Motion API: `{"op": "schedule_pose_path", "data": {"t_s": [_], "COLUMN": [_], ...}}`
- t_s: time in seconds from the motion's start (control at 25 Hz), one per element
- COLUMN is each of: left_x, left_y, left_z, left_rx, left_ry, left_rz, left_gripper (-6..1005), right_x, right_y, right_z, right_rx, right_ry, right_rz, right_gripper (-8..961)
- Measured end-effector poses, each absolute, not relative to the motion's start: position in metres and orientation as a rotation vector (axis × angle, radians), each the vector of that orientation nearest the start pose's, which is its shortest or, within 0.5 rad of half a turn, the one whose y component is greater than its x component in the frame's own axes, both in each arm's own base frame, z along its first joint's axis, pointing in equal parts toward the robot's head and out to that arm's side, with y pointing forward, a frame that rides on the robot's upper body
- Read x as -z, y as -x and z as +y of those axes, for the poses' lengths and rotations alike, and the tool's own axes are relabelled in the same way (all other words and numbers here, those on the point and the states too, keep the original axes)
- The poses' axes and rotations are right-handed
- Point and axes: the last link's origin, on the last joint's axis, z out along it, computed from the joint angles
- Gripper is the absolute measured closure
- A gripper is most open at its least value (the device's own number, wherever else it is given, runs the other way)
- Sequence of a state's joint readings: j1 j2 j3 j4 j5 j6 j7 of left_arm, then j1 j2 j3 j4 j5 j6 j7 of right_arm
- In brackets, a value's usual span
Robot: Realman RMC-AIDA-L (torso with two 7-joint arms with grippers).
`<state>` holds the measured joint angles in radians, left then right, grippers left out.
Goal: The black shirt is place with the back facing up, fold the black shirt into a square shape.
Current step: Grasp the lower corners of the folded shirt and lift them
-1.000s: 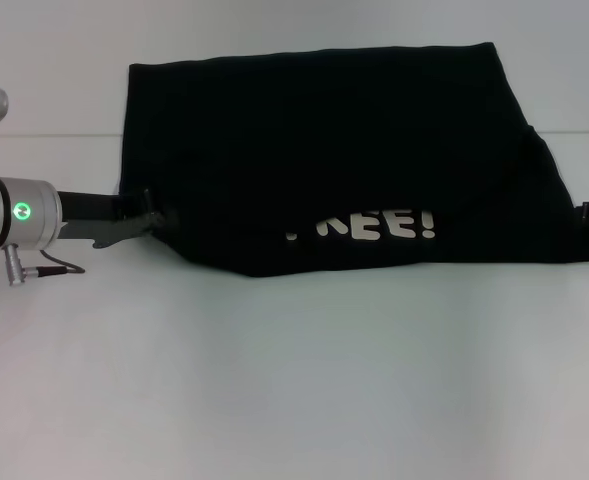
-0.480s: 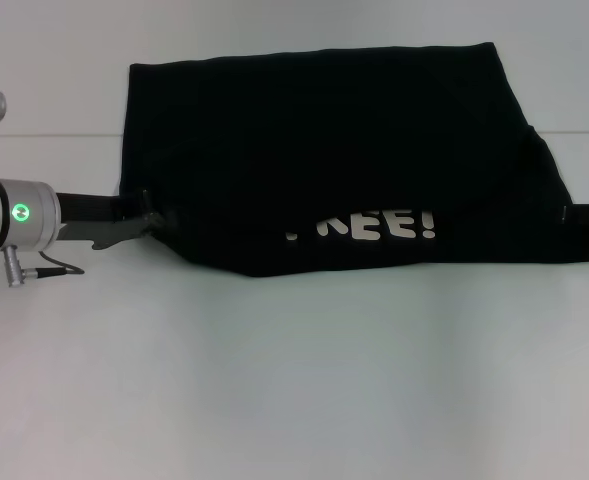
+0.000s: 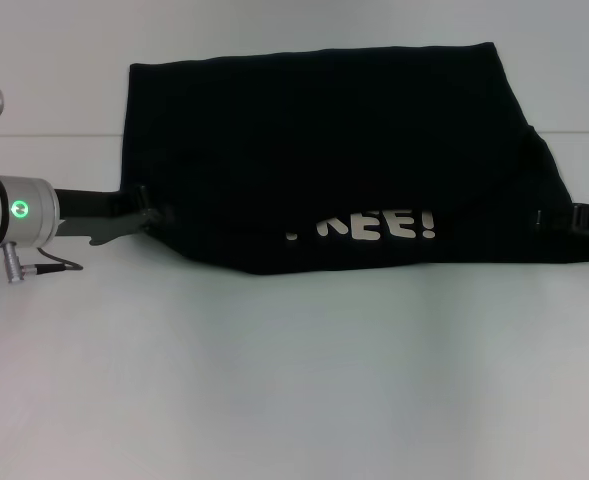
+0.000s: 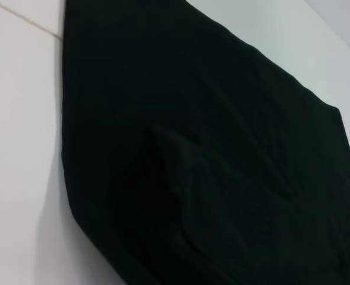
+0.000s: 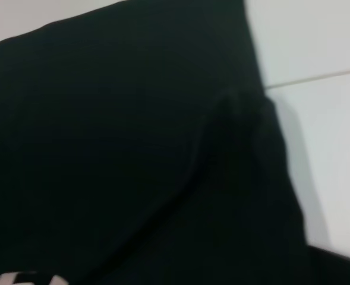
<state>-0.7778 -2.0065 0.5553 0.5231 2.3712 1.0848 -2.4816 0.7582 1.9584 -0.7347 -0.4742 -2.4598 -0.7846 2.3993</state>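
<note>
Before me spreads a plain white table [image 3: 294, 370], with a thin seam line running across its far part. The black shirt [image 3: 324, 150] lies flat on it toward the far side, folded into a wide shape, its white lettering ending "EE!" showing along the near edge, facing me

White table [image 3: 294, 380], smooth and plain, filling nearly the whole head view. Thin straight seam [image 3: 54, 135] across its far part, seen again in the right wrist view as a pale line [image 5: 317, 79]. Soft, even light, faint shadows only.
</note>
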Motion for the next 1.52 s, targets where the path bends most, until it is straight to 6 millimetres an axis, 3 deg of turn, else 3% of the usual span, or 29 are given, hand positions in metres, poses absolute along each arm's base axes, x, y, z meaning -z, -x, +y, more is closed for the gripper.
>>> {"op": "schedule_pose_path", "data": {"t_s": [0.88, 1.32, 1.52], "left_x": [-0.0164, -0.017, -0.0171], "left_y": [0.2747, 0.2714, 0.2714], "left_z": [0.4244, 0.4258, 0.4256], "left_rx": [0.508, 0.537, 0.543], "left_ry": [1.932, 1.931, 1.93], "left_rz": [-1.808, -1.814, -1.816], "left_gripper": [978, 975, 973], "right_x": [-0.0259, -0.0288, -0.0335], "right_y": [-0.3144, -0.3135, -0.3118], "right_z": [0.4343, 0.4353, 0.4356], "right_rx": [-0.138, -0.142, -0.157], "right_ry": [1.915, 1.915, 1.917], "right_rz": [1.474, 1.48, 1.497], "right_gripper": [77, 282, 498]}}
